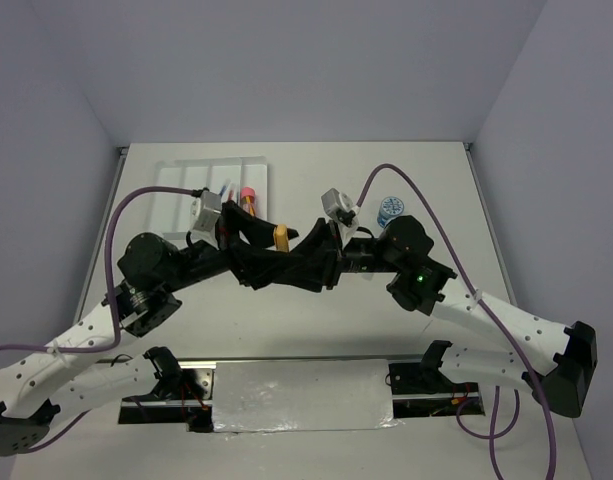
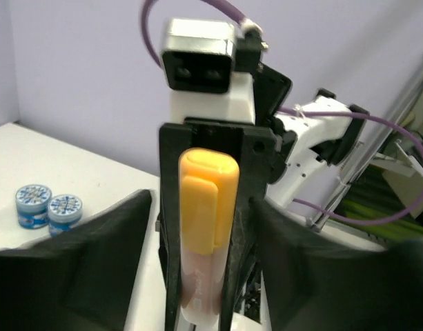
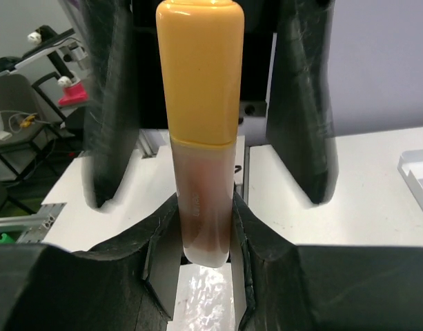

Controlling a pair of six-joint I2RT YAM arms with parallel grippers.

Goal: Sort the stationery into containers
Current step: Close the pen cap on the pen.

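At centre, right fingers (image 3: 266, 248) pinch the orange-capped marker (image 3: 199, 89) between spread left fingers (image 2: 101, 269).

There is one white tray (image 1: 176, 182) near the far left corner of the tabletop, divided into four long compartments. Two round blue-lidded tubs (image 2: 33, 205) stand side by side toward the far right edge. There is one orange-capped marker (image 3: 199, 83) and one pink-capped piece (image 1: 248, 194). Thin pens (image 1: 226, 188) show as blue and red streaks, at least two, too small to count exactly. There are two robot arms: the left arm (image 1: 146, 262) and the right arm (image 1: 416, 262).
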